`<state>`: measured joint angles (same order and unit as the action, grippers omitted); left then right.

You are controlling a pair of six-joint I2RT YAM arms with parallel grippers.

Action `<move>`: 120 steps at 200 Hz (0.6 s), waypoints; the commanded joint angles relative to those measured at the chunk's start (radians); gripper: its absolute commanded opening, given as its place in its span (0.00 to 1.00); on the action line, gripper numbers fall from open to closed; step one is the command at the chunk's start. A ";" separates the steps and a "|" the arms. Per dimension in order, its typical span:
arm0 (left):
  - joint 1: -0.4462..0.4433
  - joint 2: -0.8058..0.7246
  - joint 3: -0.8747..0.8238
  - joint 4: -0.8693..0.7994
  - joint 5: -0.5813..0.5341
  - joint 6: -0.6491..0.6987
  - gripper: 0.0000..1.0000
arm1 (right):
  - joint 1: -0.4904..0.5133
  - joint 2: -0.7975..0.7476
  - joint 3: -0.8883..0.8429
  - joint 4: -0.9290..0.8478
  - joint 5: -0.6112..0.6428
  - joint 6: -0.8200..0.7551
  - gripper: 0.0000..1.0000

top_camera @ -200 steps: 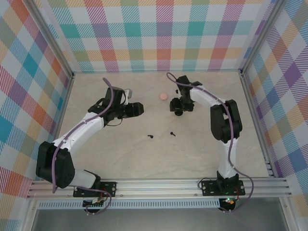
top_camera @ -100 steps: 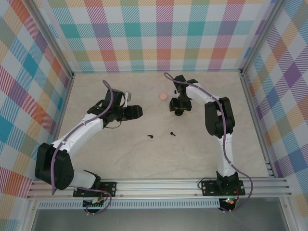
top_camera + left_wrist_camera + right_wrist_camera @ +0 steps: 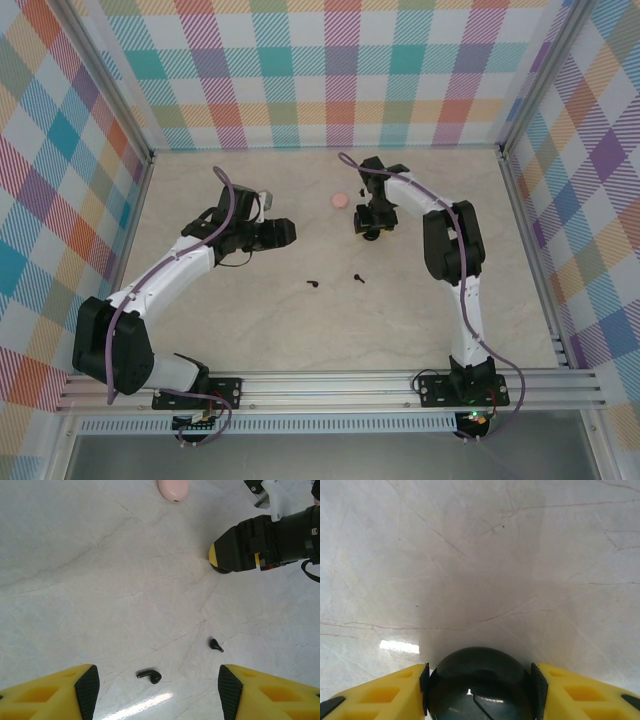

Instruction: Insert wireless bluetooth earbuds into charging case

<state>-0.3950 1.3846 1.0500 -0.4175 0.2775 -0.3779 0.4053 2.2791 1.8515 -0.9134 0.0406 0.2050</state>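
Right pincer (image 3: 481, 676) tight on black case (image 3: 480, 692), lower half out of frame; left pincer (image 3: 157, 682) apart

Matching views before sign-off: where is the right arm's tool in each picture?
Top external: right tool far centre, beside the pink case.
Left wrist: tool upper right, pink case at the top edge.
Right wrist: tool at bottom edge, clamping a black round case.
Shared landmark: the pink case, top and left wrist views.

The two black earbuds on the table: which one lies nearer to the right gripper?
The right-hand earbud, directly below the right gripper in the top view; the other earbud lies further left.
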 commanded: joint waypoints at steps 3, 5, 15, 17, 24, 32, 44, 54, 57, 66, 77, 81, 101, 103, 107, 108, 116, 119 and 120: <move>-0.004 0.003 0.002 -0.017 0.005 -0.009 0.65 | 0.034 0.018 0.018 -0.009 -0.032 -0.060 0.52; -0.004 0.002 0.002 -0.018 0.005 -0.010 0.65 | 0.037 0.018 0.018 -0.009 -0.033 -0.064 0.52; -0.004 0.003 0.002 -0.015 0.009 -0.011 0.65 | 0.052 0.013 0.013 -0.002 -0.041 -0.083 0.52; -0.003 0.004 0.001 -0.016 0.009 -0.011 0.65 | 0.055 0.012 0.012 0.000 -0.043 -0.088 0.52; -0.004 0.004 0.000 -0.014 0.011 -0.010 0.65 | 0.067 0.006 0.006 0.009 -0.050 -0.104 0.52; -0.004 0.004 -0.002 -0.009 0.014 -0.014 0.65 | 0.082 0.000 -0.005 0.022 -0.060 -0.119 0.52; -0.003 0.006 -0.004 -0.007 0.014 -0.015 0.65 | 0.101 -0.009 -0.015 0.040 -0.078 -0.140 0.52; -0.004 0.008 -0.004 -0.004 0.017 -0.018 0.65 | 0.118 -0.010 -0.019 0.046 -0.088 -0.151 0.52; -0.004 0.009 -0.005 -0.003 0.018 -0.018 0.65 | 0.122 -0.010 -0.019 0.046 -0.092 -0.155 0.52; -0.004 0.010 -0.006 -0.001 0.021 -0.021 0.65 | 0.136 -0.010 -0.019 0.047 -0.094 -0.165 0.52; -0.004 0.013 -0.007 0.001 0.024 -0.023 0.65 | 0.152 -0.010 -0.020 0.052 -0.102 -0.171 0.52; -0.003 0.013 -0.008 0.003 0.024 -0.023 0.65 | 0.155 -0.010 -0.021 0.054 -0.106 -0.172 0.52; -0.004 0.013 -0.011 0.006 0.025 -0.025 0.65 | 0.169 -0.004 -0.022 0.057 -0.119 -0.177 0.52; -0.004 0.014 -0.011 0.006 0.025 -0.026 0.65 | 0.170 -0.004 -0.023 0.057 -0.119 -0.178 0.52; -0.004 0.015 -0.013 0.008 0.025 -0.025 0.65 | 0.173 -0.003 -0.023 0.057 -0.117 -0.179 0.53; -0.004 0.015 -0.013 0.008 0.025 -0.025 0.65 | 0.174 -0.003 -0.024 0.057 -0.117 -0.179 0.53; -0.004 0.017 -0.013 0.009 0.024 -0.025 0.65 | 0.175 -0.001 -0.023 0.056 -0.116 -0.179 0.53; -0.004 0.016 -0.014 0.009 0.025 -0.025 0.65 | 0.175 0.000 -0.022 0.056 -0.116 -0.180 0.54; -0.004 0.017 -0.014 0.009 0.025 -0.025 0.65 | 0.175 -0.001 -0.022 0.056 -0.116 -0.180 0.54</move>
<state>-0.3950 1.3865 1.0496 -0.4164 0.2802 -0.3927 0.5713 2.2791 1.8439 -0.8570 -0.0357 0.0566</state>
